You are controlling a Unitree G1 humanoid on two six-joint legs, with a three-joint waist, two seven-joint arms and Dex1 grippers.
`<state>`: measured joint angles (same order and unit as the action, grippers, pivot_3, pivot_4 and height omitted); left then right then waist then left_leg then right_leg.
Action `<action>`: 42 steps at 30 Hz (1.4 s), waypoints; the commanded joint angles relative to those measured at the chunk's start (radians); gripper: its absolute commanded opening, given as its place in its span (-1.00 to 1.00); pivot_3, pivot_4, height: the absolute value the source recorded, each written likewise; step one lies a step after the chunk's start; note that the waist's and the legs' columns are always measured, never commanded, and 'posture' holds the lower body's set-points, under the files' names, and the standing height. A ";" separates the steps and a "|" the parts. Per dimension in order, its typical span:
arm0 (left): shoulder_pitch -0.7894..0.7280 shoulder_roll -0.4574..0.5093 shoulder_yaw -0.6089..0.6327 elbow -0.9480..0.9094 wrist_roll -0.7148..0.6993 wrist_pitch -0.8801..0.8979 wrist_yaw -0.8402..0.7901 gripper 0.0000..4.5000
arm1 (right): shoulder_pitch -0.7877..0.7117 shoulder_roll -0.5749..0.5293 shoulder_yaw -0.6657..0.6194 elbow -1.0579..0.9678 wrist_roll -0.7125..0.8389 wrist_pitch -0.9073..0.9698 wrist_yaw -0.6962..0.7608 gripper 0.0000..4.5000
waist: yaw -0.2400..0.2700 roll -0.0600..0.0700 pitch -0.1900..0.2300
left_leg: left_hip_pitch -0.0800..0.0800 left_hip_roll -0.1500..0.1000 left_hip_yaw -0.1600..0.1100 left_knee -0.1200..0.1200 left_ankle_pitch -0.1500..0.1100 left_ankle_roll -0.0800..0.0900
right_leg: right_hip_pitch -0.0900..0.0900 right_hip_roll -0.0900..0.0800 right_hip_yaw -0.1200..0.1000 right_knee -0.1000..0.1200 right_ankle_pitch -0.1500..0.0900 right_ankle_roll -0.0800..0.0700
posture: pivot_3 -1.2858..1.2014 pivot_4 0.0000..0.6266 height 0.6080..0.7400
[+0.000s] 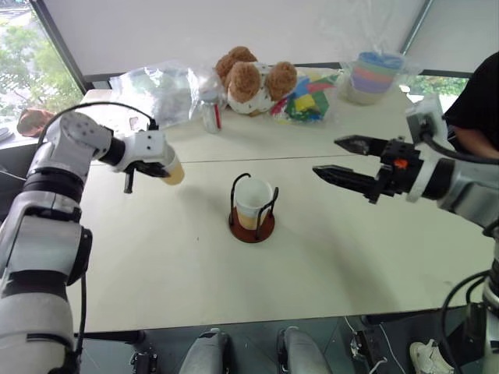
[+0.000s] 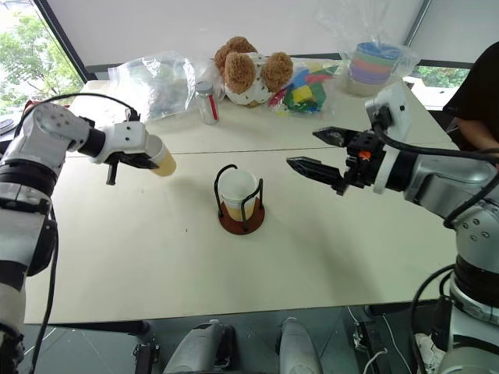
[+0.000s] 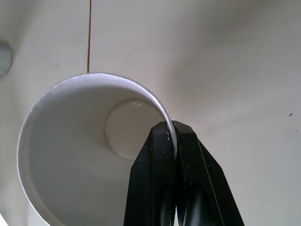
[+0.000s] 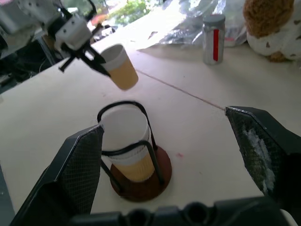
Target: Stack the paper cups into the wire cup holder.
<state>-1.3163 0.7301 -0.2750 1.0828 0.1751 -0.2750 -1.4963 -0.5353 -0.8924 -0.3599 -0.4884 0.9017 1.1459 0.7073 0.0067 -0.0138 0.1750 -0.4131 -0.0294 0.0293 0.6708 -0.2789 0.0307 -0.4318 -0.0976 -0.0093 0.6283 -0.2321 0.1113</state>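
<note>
Near the middle of the table (image 1: 327, 265): wire cup holder (image 1: 252, 209), upright on its dark-red base disc, already loaded with a paper cup (image 1: 253, 202) seated mouth-up inside the black loops. Off toward the table's left edge, lifted clear of the surface: second paper cup (image 1: 172, 167), pinched by the left gripper (image 1: 160, 165). Fingers (image 3: 188, 160) clamped tight on the cup's rim wall, one inside the mouth and one outside, probably so the cup body stays free to slide into the seated one. Cup tilted, yellow-orange bottom leading toward the holder, well apart from it yet. Tilt would need levelling before the drop, or the bottom could catch a wire loop or the seated cup's rim.

Over the right side of the table: right gripper (image 1: 347, 161), jaws spread wide and empty, aimed at the holder from a distance, likely standing ready to steady it.

Along the far edge, out of the way: stuffed bears (image 1: 251, 78), crumpled plastic bag (image 1: 160, 89), small bottle (image 1: 211, 114), pastel bowls (image 1: 376, 74), coloured toys (image 1: 306, 100).
</note>
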 commanded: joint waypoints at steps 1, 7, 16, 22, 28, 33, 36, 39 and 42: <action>-0.151 -0.023 -0.012 -0.195 -0.275 0.161 -0.115 -0.99 | 0.037 -0.102 -0.058 -0.034 0.027 -0.008 0.069 1.00 | 0.006 0.000 0.000 | -0.002 0.000 -0.001 0.002 -0.001 0.001 | 0.000 0.000 -0.001 0.000 0.000 0.000 | 0.03 -0.52 1.00; -0.181 0.033 -0.285 -0.467 -0.703 0.322 -0.118 -0.99 | 0.167 -0.189 -0.058 -0.061 -0.018 -0.056 0.097 1.00 | -0.002 0.003 -0.002 | -0.008 0.001 -0.001 0.013 -0.005 0.009 | -0.002 0.000 0.001 0.000 0.000 0.000 | 0.03 -0.52 1.00; -0.249 0.120 -0.670 -0.519 -0.855 0.165 -0.118 -0.99 | 0.262 -0.047 -0.169 -0.216 0.341 -0.012 -0.113 1.00 | -0.017 0.003 -0.001 | -0.005 0.004 -0.001 0.013 -0.005 0.009 | -0.002 0.002 0.002 0.001 0.000 0.000 | 0.03 -0.52 1.00; -0.272 0.085 -0.754 -0.449 -0.856 0.077 -0.118 -0.99 | 0.305 -0.050 -0.160 -0.230 0.382 -0.053 -0.213 1.00 | -0.011 0.003 -0.001 | -0.006 0.002 -0.001 0.015 -0.005 0.009 | -0.001 0.001 0.002 0.000 0.000 0.000 | 0.03 -0.52 1.00; -0.286 0.043 -0.785 -0.401 -0.841 0.026 -0.118 -0.99 | 0.335 -0.064 -0.153 -0.232 0.404 -0.089 -0.246 1.00 | 0.001 0.003 -0.001 | -0.006 0.002 -0.001 0.015 -0.005 0.009 | -0.001 0.002 0.002 0.000 0.000 0.000 | 0.03 -0.52 1.00; -0.304 0.011 -0.804 -0.364 -0.847 0.008 -0.118 -0.75 | 0.365 -0.065 -0.148 -0.247 0.418 -0.116 -0.269 1.00 | 0.007 0.002 -0.001 | -0.006 0.002 -0.001 0.015 -0.005 0.009 | -0.001 0.002 0.002 0.000 0.000 0.000 | 0.03 -0.52 1.00; -0.311 0.001 -0.807 -0.347 -0.846 -0.003 -0.118 -0.21 | 0.376 -0.068 -0.143 -0.251 0.423 -0.129 -0.279 1.00 | 0.006 0.002 -0.001 | -0.006 0.002 -0.001 0.015 -0.005 0.009 | -0.001 0.002 0.002 0.000 0.000 0.000 | 0.03 -0.52 1.00; -0.315 0.006 -0.805 -0.357 -0.865 0.015 -0.118 0.49 | 0.387 -0.069 -0.135 -0.254 0.421 -0.142 -0.286 1.00 | 0.006 0.002 -0.001 | -0.006 0.002 -0.001 0.015 -0.005 0.009 | -0.001 0.002 0.002 0.000 0.000 0.000 | 0.03 -0.52 1.00; -0.315 -0.012 -0.756 -0.331 -0.868 0.021 -0.118 0.72 | 0.396 -0.070 -0.126 -0.249 0.413 -0.155 -0.284 1.00 | 0.006 0.002 0.000 | -0.006 0.002 -0.001 0.015 -0.005 0.009 | -0.001 0.002 0.002 0.000 0.000 0.000 | 0.03 -0.52 1.00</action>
<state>-1.5958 0.7183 -1.0786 0.7473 -0.6656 -0.2616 -1.6110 -0.1376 -0.9468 -0.4776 -0.7214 1.3101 1.0169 0.4243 0.0128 -0.0115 0.1745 -0.4192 -0.0274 0.0287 0.6855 -0.2842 0.0396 -0.4324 -0.0956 -0.0077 0.6279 -0.2322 0.1114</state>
